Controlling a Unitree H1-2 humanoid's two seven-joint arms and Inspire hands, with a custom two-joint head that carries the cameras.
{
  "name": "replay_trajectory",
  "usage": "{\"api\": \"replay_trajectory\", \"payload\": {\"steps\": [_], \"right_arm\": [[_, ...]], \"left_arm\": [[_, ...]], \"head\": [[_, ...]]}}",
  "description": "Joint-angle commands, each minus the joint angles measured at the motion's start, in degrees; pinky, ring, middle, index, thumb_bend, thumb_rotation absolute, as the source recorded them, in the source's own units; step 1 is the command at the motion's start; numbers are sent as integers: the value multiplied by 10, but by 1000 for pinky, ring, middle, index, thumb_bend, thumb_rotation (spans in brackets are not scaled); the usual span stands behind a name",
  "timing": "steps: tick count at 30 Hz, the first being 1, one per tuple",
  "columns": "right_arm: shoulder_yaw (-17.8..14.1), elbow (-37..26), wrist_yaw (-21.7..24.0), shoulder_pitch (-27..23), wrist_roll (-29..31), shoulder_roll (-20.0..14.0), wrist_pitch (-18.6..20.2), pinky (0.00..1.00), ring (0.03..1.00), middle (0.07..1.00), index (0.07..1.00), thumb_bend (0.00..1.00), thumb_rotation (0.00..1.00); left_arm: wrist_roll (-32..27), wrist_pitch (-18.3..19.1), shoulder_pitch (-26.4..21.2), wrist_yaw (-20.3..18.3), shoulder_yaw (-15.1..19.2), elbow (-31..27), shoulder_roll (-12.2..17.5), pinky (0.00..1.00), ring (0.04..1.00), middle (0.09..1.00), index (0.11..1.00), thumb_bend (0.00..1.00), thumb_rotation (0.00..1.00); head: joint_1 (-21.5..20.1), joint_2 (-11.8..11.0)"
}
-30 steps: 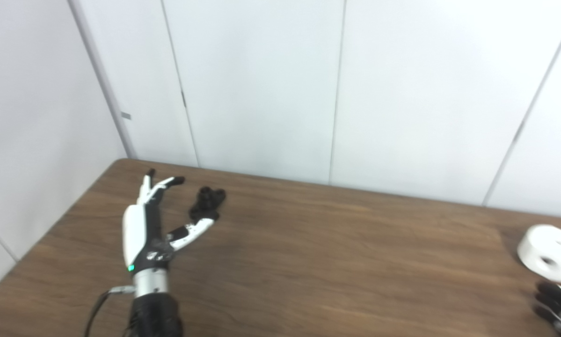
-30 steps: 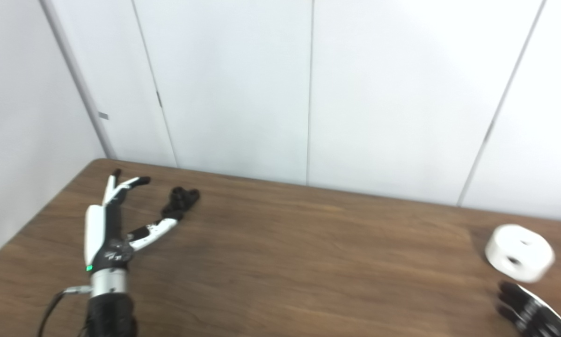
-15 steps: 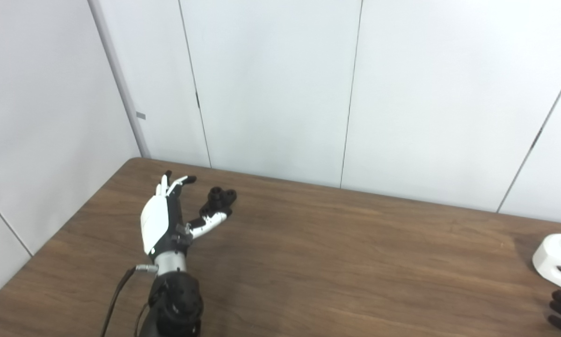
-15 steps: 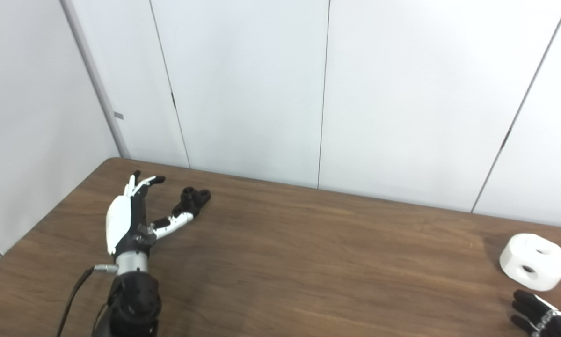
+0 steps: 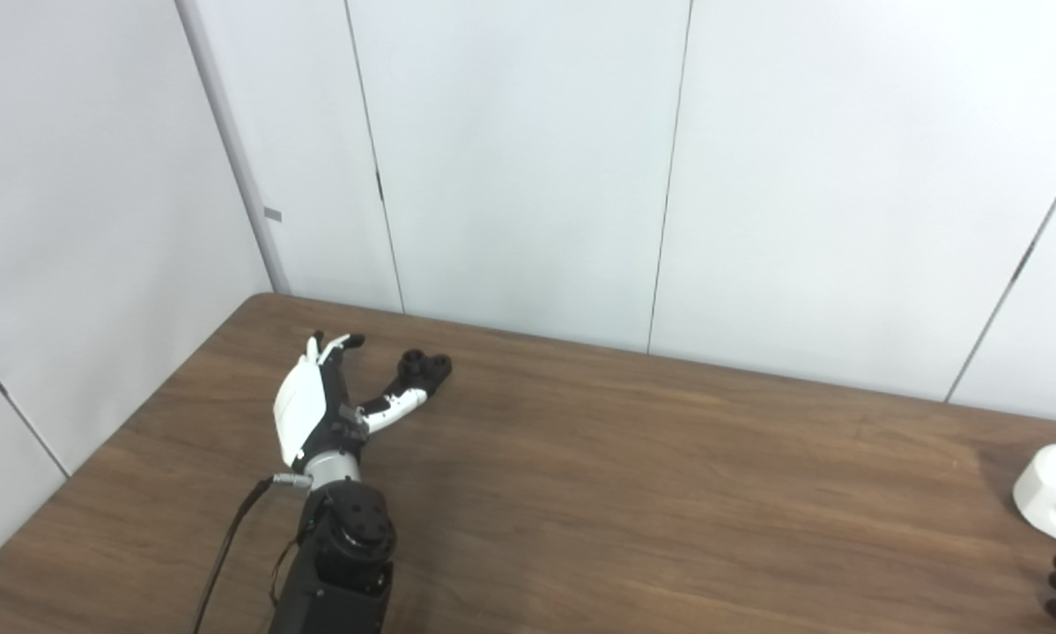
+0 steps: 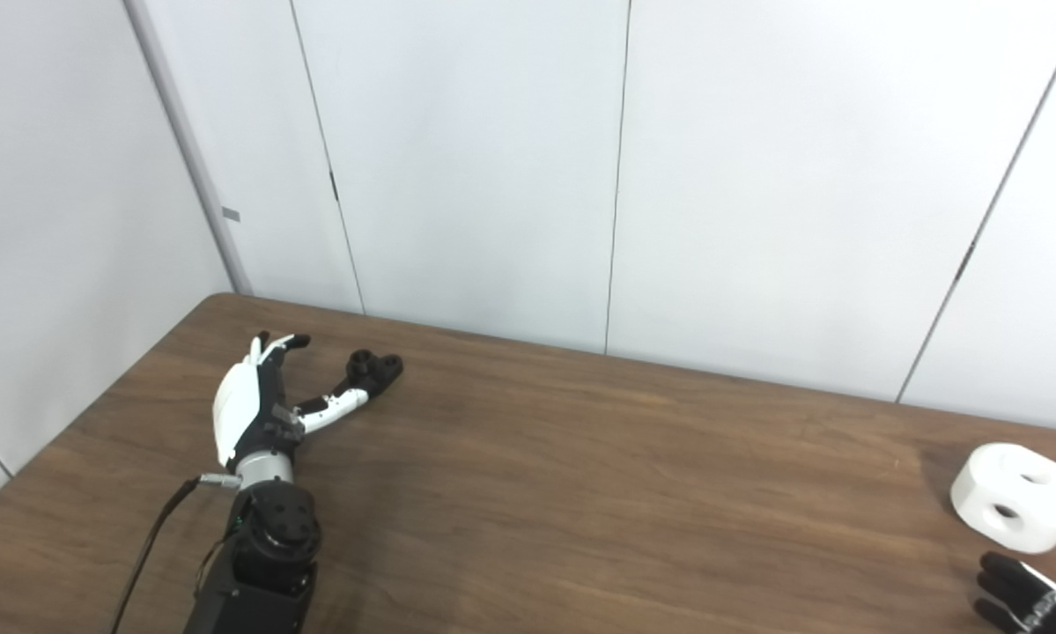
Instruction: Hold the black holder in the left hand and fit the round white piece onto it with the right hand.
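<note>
The black holder (image 5: 423, 371) lies on the brown table (image 5: 633, 493) at the far left, with two round sockets on top. My left hand (image 5: 316, 401) rests just left of it, open, thumb stretched toward the holder and its tip touching or almost touching the near side. The round white piece (image 6: 1009, 496), a thick disc with holes, sits near the table's right edge. Only the dark fingertips (image 6: 1012, 592) of my right hand show at the bottom right corner, just below the white piece; how that hand stands is hidden.
White wall panels (image 5: 528, 167) rise directly behind the table's far edge. A thin cable (image 5: 228, 546) hangs from my left wrist. The table's left edge (image 6: 96, 414) runs close beside my left hand.
The camera has shifted, so the whole scene sits differently. My left hand has reached farther toward the holder and turned its white back up. My right hand shows less at the corner.
</note>
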Motion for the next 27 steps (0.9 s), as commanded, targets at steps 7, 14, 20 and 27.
{"api": "replay_trajectory", "payload": {"steps": [7, 14, 20, 27], "right_arm": [[-4, 7, 4, 21, 6, -8, 2, 919, 921, 897, 816, 892, 436], [-4, 0, 0, 23, 6, -7, 11, 898, 912, 892, 813, 904, 444], [-4, 2, 2, 24, 5, -7, 5, 907, 919, 892, 811, 904, 442], [-4, -7, 0, 30, 4, -6, 8, 914, 919, 888, 819, 902, 443]], "left_arm": [[10, 20, -45, 16, -16, 37, 23, 1000, 1000, 1000, 849, 966, 269], [11, 25, -47, 17, -27, 59, 27, 1000, 1000, 1000, 855, 963, 254], [11, 20, -40, 25, -41, 75, 27, 1000, 1000, 1000, 840, 955, 238], [11, 20, -46, 38, -55, 102, 29, 1000, 1000, 1000, 837, 960, 213]], "head": [[-1, 2], [-1, 1], [-5, 1], [-9, 0]]}}
